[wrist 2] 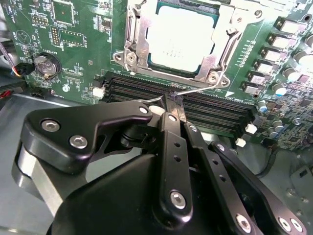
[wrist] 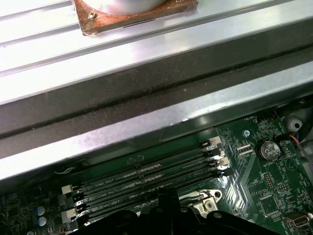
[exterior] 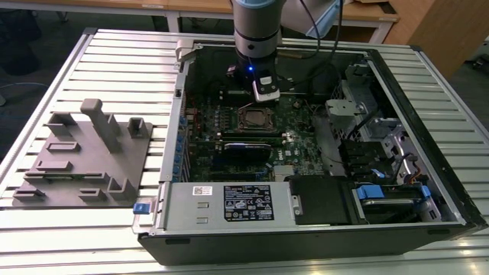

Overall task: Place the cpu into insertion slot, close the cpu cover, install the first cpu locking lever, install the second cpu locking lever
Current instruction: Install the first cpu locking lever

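As you stand over the exterior view, an open computer case [exterior: 450, 189] lies on a slatted metal table [exterior: 122, 63], with a grey moulded fixture plate [exterior: 84, 154] beside it on the exterior view's left. The arm [exterior: 256, 28] reaches down inside so that the gripper [exterior: 264, 98] hangs just above the insertion slot [exterior: 256, 119]. The power supply [exterior: 191, 203] wears a black-and-white label [exterior: 248, 201] whose print is too small to read. In the second wrist view the cpu [wrist 2: 181, 41] sits in its socket with the cpu cover [wrist 2: 138, 36] folded down around it. The gripper [wrist 2: 175, 104] has its fingers drawn together, tips right at a thin wire locking lever [wrist 2: 205, 90]; whether they pinch it I cannot tell. Black memory slots [wrist 2: 215, 110] run just beneath, and a coin battery [wrist 2: 43, 65] lies off to one side. In the first wrist view the memory slots [wrist: 146, 181] and the battery [wrist: 268, 150] show, with the case wall [wrist: 146, 98] and a copper-coloured plate [wrist: 132, 19] on the table.
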You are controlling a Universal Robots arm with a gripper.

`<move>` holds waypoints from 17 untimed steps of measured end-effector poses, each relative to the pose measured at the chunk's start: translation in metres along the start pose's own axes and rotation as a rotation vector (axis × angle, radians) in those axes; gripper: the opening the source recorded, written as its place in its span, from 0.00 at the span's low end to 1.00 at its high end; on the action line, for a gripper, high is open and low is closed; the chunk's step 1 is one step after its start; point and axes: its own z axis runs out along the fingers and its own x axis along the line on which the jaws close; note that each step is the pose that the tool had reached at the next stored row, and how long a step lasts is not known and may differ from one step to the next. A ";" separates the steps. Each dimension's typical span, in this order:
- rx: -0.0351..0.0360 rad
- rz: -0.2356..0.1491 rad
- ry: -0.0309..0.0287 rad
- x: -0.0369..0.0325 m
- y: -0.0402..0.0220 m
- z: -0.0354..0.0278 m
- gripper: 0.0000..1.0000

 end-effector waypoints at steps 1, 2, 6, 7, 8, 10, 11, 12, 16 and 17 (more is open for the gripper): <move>-0.0001 0.000 -0.0001 0.0000 0.0000 0.0000 0.11; -0.0002 0.000 -0.0004 0.0000 0.0000 0.0001 0.11; -0.0022 0.003 -0.0071 0.0001 -0.0006 0.0024 0.11; -0.0032 0.003 -0.0102 0.0001 -0.0008 0.0034 0.11; -0.0045 0.002 -0.0137 0.0001 -0.0010 0.0042 0.11; -0.0067 0.000 -0.0211 0.0002 -0.0014 0.0053 0.11; -0.0077 -0.001 -0.0249 0.0002 -0.0015 0.0058 0.11; -0.0079 -0.001 -0.0270 0.0001 -0.0015 0.0062 0.11; -0.0026 0.034 -0.0387 0.0002 -0.0018 0.0075 0.11; -0.0016 0.050 -0.0428 0.0002 -0.0019 0.0079 0.11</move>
